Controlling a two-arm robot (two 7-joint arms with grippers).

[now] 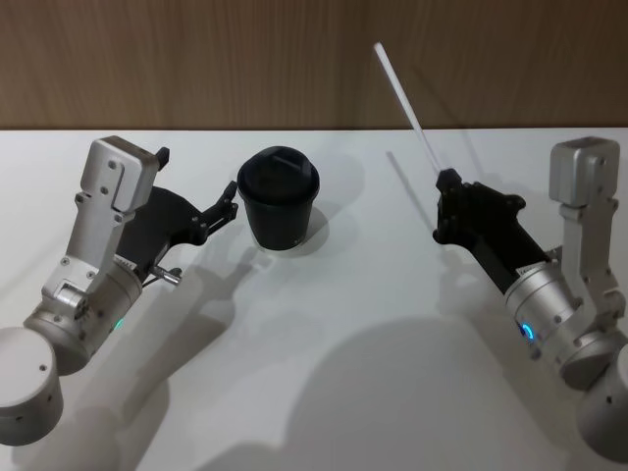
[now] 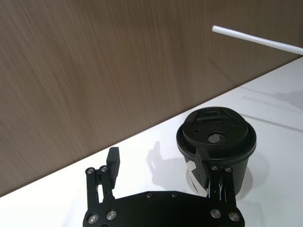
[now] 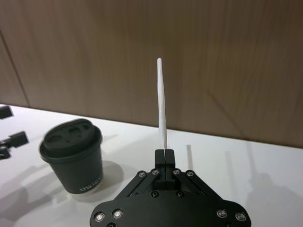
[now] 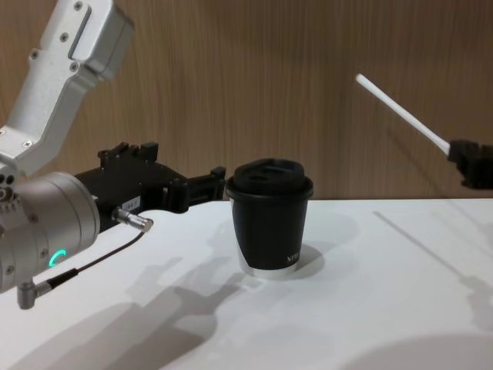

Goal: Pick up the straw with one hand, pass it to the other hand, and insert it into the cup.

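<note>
I have the thin white straw [image 1: 402,93] clenched in my right black pincer [image 1: 446,182], raised right of the lidded black cup [image 1: 279,201]; left pincer [image 1: 196,182] released just left of it. Handover, insertion left.

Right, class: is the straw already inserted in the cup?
No, the straw is clamped in the right gripper, slanting up in the air off to one side of the cup.

straw [image 1: 407,108] white | cup [image 1: 279,201] black | table [image 1: 373,285] white | wall [image 1: 196,59] brown woodgrain
</note>
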